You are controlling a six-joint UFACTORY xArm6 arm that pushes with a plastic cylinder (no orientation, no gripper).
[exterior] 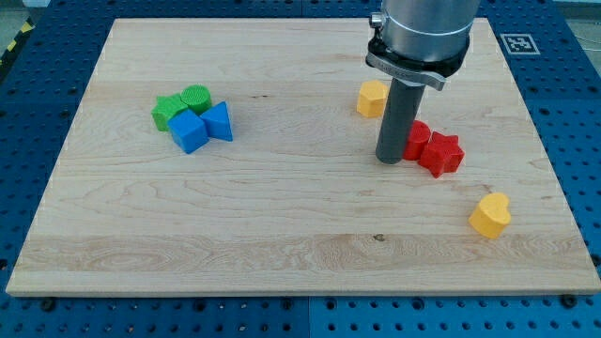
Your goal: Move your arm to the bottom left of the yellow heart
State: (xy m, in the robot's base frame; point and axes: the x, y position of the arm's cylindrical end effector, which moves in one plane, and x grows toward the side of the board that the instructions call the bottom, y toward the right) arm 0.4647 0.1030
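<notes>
On the wooden board [282, 235], the farthest thing toward the view's left is a tight cluster of four blocks. A green star-like block [169, 111] sits at the cluster's left edge, with a green round block [196, 96] touching it on the upper right. Just below them lie a blue cube [189, 131] and, pressed against its right side, a blue triangular block [220, 122].

Well apart from that group, past the board's middle, a yellow block [372, 98] (its exact shape is hard to make out, perhaps a hexagon) rests near the view's top. Immediately to its right the dark rod descends from the grey arm housing, and my tip [391, 161] meets the board below and slightly right of that yellow block. The arm carries no claw, only this rod, so nothing is gripped or released.

Touching the rod's right side is a red block [418, 139], and against that one sits a red star-shaped block [443, 153].

Farthest right, toward the view's bottom, the yellow heart [490, 215] lies alone, well apart from the tip, which stands to its upper left.
</notes>
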